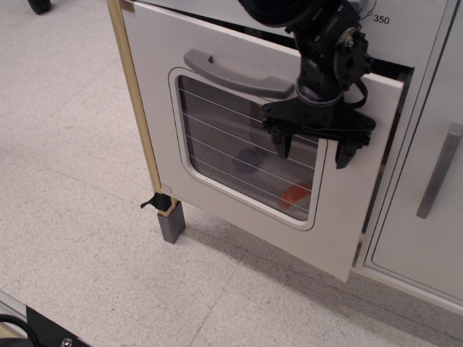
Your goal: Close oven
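The white toy oven's door [159,108] has a rounded clear window [239,159] with thin horizontal wires and a curved grey handle [231,74]. The door stands slightly ajar, with a narrow dark gap along its right edge [376,195]. My black gripper [312,150] is open, its two fingers spread wide against the door's right part, over the window's right edge. It holds nothing. An orange object [295,195] shows inside behind the window.
A plain white cabinet door with a straight grey bar handle [439,170] stands to the right. A dial marked 350 [354,7] sits above the oven. A grey leg [172,223] holds the wooden side panel [134,101] above the speckled floor [72,181].
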You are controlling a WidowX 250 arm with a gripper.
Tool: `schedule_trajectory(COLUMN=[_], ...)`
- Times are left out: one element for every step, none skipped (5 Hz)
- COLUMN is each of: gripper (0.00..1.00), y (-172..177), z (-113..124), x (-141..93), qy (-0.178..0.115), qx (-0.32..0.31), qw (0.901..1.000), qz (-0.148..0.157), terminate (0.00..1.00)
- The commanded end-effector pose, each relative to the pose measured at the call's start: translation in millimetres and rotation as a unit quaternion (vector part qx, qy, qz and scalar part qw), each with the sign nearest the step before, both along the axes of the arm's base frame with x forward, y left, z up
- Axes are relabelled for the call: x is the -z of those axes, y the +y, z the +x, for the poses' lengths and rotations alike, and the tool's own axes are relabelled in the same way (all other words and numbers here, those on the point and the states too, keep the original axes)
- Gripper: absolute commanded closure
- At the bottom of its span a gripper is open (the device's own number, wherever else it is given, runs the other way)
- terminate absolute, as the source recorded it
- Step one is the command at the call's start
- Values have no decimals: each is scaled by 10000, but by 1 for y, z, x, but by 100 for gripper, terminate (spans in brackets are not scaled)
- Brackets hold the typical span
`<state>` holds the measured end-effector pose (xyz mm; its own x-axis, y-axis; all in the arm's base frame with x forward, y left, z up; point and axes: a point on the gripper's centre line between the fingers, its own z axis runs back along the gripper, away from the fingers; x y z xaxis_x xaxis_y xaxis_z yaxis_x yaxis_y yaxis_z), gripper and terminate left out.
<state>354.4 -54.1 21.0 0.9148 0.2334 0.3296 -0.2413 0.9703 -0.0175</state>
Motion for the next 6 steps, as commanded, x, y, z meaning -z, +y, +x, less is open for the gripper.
schedule_trajectory(gripper=[0, 0, 0, 0, 0, 0], y=[5, 5, 3, 2, 2, 6], z=[20, 24, 28, 28, 31, 28], x=[-14, -13, -10, -12, -10, -15], qy=[-404, -504, -626, -706, -855, -829], qx=[-105, -147, -123, -117, -164, -150], qw=[9991, 9986, 9979, 9974, 9962, 9964], qz=[-13, 2, 52, 22, -23, -52], terminate=[0, 0, 0, 0, 0, 0])
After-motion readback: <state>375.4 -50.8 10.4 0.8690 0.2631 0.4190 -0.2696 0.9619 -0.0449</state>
